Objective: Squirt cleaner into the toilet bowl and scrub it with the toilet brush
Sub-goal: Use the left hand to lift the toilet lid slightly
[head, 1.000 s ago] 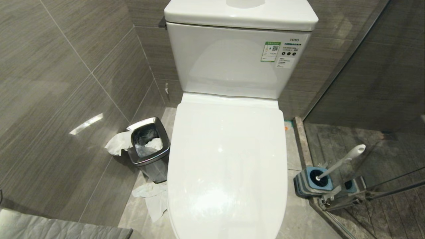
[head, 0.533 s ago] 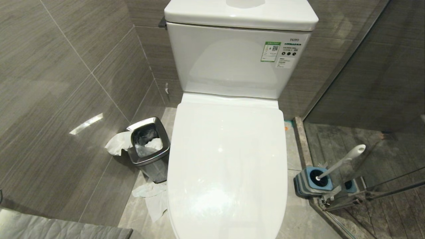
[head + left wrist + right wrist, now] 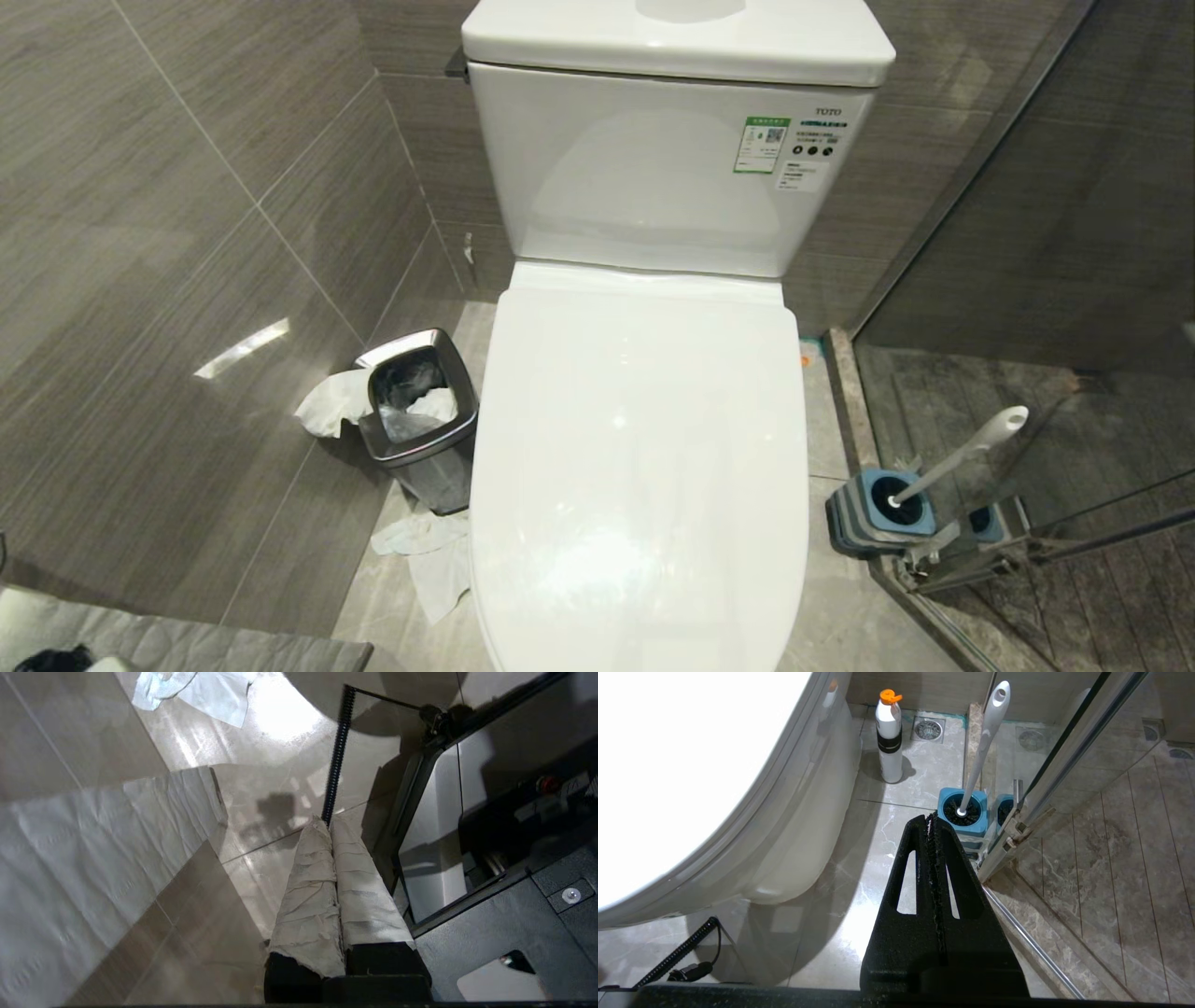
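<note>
Since the earlier frames almost nothing in the head view is changing; only a dark bit of the left arm is creeping into the bottom-left corner, while the toilet (image 3: 644, 448) is sitting with its lid down over the bowl. 1 left gripper (image 3: 331, 822), its fingers wrapped in pale tape, is hanging over the floor tiles pressed shut on nothing. 1 right gripper (image 3: 931, 821) is also clenched and empty, pointing down at the floor near the toilet brush (image 3: 987, 732).

That brush is standing tilted in its blue holder (image 3: 964, 807) on the floor at the toilet's right, beside the glass shower door (image 3: 1069, 751). A white bottle (image 3: 889, 742) with an orange cap is standing further back, near the toilet's base. The brush is looking light and stiff, with a smooth, likely slippery plastic handle; gripping high on the shaft below the rounded end seems best.
</note>
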Motion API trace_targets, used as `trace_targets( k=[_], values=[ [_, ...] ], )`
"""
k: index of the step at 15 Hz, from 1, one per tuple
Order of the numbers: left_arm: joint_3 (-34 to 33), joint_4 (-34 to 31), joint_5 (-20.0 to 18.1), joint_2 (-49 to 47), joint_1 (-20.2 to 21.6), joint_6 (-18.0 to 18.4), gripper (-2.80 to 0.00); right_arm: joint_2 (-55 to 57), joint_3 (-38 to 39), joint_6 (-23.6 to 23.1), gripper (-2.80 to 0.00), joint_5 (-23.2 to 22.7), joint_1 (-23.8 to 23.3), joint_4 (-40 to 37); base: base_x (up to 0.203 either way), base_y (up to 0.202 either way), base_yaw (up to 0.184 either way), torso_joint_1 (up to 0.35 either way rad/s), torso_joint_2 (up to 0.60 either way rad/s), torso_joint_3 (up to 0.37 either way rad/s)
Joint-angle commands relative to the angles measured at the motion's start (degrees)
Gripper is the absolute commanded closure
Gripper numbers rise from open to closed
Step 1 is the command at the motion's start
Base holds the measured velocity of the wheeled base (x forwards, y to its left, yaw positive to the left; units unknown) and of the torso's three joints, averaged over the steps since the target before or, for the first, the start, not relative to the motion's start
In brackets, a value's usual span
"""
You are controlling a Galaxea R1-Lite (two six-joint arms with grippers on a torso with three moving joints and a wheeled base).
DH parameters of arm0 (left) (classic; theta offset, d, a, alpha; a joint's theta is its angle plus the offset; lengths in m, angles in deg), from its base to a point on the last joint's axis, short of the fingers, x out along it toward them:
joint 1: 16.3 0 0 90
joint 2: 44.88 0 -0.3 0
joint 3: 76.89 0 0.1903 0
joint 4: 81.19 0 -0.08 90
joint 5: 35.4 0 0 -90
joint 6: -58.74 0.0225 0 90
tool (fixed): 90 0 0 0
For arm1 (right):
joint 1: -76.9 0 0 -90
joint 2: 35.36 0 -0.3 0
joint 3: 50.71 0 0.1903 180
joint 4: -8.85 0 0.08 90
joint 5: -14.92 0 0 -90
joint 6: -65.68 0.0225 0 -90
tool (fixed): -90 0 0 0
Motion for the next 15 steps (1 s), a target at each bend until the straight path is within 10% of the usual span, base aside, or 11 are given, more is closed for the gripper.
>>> trace_targets(
  k=[1,15],
  values=[
    [1.63,0.77,3.61,-5.55,-6.3,-0.41,0.0,0.05,0.0,0.02,0.0,-0.05,0.0,0.04,0.0,0.0,0.0,0.0,0.0,0.0],
    [14.42,6.06,6.11,-15.23,-10.22,-1.81,0.0,0.05,0.0,0.02,0.0,-0.01,0.0,0.04,0.0,0.0,0.0,0.0,0.0,0.0]
  ],
)
